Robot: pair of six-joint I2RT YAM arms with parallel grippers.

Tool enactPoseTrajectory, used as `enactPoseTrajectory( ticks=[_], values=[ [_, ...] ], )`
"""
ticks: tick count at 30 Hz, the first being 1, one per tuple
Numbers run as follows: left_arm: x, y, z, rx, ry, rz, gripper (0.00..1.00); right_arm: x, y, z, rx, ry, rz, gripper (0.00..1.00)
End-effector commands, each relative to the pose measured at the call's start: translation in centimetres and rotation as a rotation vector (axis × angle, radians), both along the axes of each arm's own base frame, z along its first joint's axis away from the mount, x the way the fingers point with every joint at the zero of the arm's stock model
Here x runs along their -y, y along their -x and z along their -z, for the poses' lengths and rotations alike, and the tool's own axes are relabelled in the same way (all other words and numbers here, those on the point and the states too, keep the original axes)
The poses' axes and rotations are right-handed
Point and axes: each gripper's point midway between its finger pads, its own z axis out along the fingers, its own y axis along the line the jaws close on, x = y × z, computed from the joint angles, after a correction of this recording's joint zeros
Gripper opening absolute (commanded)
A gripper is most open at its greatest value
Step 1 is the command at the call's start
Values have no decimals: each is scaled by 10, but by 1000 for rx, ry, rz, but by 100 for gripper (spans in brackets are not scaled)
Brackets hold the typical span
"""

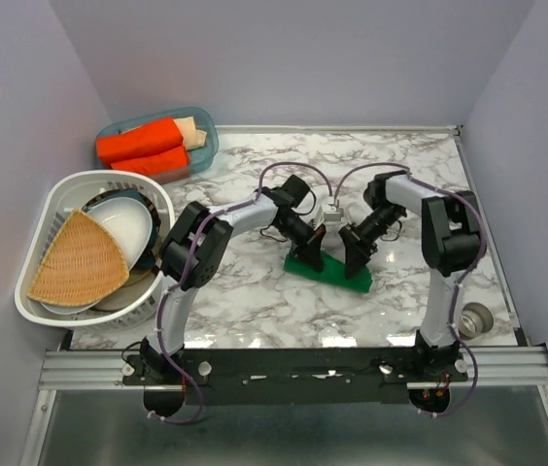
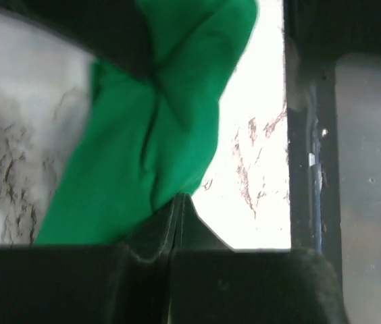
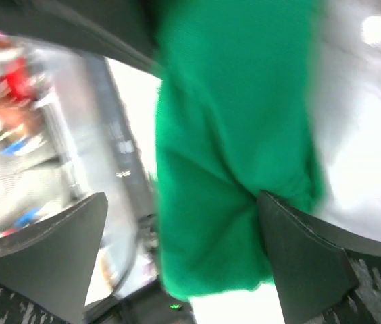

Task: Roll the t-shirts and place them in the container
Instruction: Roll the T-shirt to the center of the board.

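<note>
The green t-shirt point(image 1: 332, 271) lies bunched into a short thick bundle on the marble table point(image 1: 255, 301), in front of both arms. My left gripper point(image 1: 310, 254) is down on its left end. In the left wrist view the fingers point(image 2: 184, 223) are pressed together at the cloth's edge, and the folds of the t-shirt point(image 2: 150, 135) run into their tips. My right gripper point(image 1: 358, 260) is at the bundle's right end. In the right wrist view it point(image 3: 184, 223) stands wide open around the t-shirt point(image 3: 231, 135), which touches the right finger point(image 3: 292, 250).
A white basket point(image 1: 70, 189) with bowls and a wicker tray stands at the left. A blue bin point(image 1: 206, 136) with orange rolled cloth point(image 1: 143, 148) is at the back left. My two wrist cameras sit close together behind the grippers. A tape roll point(image 1: 475, 318) lies at the right front.
</note>
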Motion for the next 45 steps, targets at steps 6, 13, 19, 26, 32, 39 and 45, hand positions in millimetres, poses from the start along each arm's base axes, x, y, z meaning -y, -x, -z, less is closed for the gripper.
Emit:
enactPoseTrajectory(
  ticks=[6, 13, 19, 26, 32, 39, 45],
  values=[
    [-4, -16, 15, -197, -25, -127, 1, 52, -88, -79, 1273, 102, 76, 100],
    [-2, -17, 20, -248, -16, -146, 1, 15, -34, -69, 1319, -4, -99, 100],
    [-2, -18, 15, -244, -7, -148, 1, 5, -47, -57, 1332, 28, -40, 100],
    [-2, -18, 15, -238, -8, -150, 2, 1, -54, -32, 1298, 38, -103, 100],
    [-5, -17, 16, -242, -15, -155, 2, -3, -53, -6, 1225, 31, -154, 100],
    [-9, -21, 0, -187, -33, -185, 21, -1, -54, 27, 1142, 57, -224, 64],
    [-43, -32, -47, 17, -101, -287, 61, -14, -49, 14, 1071, -5, -223, 1]
  ],
)
